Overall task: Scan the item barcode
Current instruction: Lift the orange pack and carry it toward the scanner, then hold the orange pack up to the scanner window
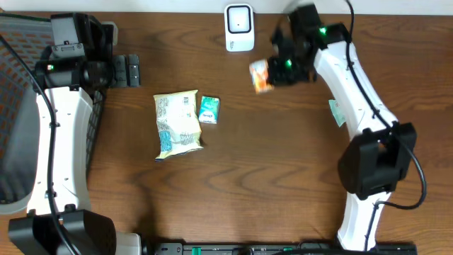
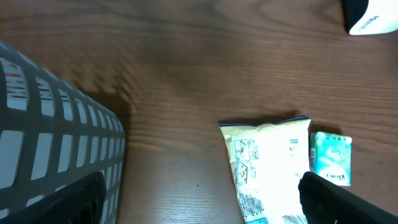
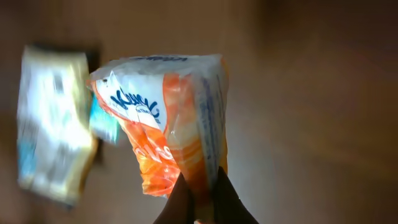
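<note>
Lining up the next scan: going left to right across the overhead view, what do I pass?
basket → cream snack bag → small teal packet → white scanner → orange packet

Blue script on the orange-and-white packet [image 3: 168,124] and print on the cream bag [image 2: 267,168] are too blurred to read.

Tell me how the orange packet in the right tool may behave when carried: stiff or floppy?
Probably floppy: the orange packet is crinkled film, pinched at one edge by the right tool, so it may swing. Likely light, since that thin pinch holds it up.
</note>
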You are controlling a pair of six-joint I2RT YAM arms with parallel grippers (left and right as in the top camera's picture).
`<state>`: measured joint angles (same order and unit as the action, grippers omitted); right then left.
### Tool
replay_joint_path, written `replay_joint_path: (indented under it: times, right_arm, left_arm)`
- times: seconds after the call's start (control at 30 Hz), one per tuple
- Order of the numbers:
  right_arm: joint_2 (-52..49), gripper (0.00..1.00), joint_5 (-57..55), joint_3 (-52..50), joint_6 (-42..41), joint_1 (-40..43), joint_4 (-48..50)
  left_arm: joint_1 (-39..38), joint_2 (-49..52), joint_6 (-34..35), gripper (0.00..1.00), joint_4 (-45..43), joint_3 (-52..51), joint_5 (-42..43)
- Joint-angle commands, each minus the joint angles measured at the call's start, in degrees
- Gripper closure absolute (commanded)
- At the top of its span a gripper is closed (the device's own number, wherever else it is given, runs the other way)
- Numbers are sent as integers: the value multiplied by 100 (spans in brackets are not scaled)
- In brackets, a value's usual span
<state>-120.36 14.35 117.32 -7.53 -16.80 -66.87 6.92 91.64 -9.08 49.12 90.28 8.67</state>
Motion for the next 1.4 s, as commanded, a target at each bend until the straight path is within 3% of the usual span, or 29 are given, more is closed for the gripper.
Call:
replay_joint_path:
  times: [0.0,0.17,0.33,0.73,1.37]
  right_arm:
    - [-219,99,-2070,817,-118,-262,315]
    - [-323,99,-3886,850,1058,-726,1845]
    - [-726,99,-4896,850,2422,-1038,3289]
    - [-2208,99,-5628,850,5176,-1161,5327]
    - [-2474,99,-5945,852,5342,-1255,5720]
  left_arm:
    - [-9,9,-76,2,13,70,-31]
    - [-9,9,-76,2,13,70,-31]
    - [-9,9,-76,2,13,70,-31]
    - [-9,9,-76,2,13,70,-31]
    - [-9,9,-76,3,13,70,-31]
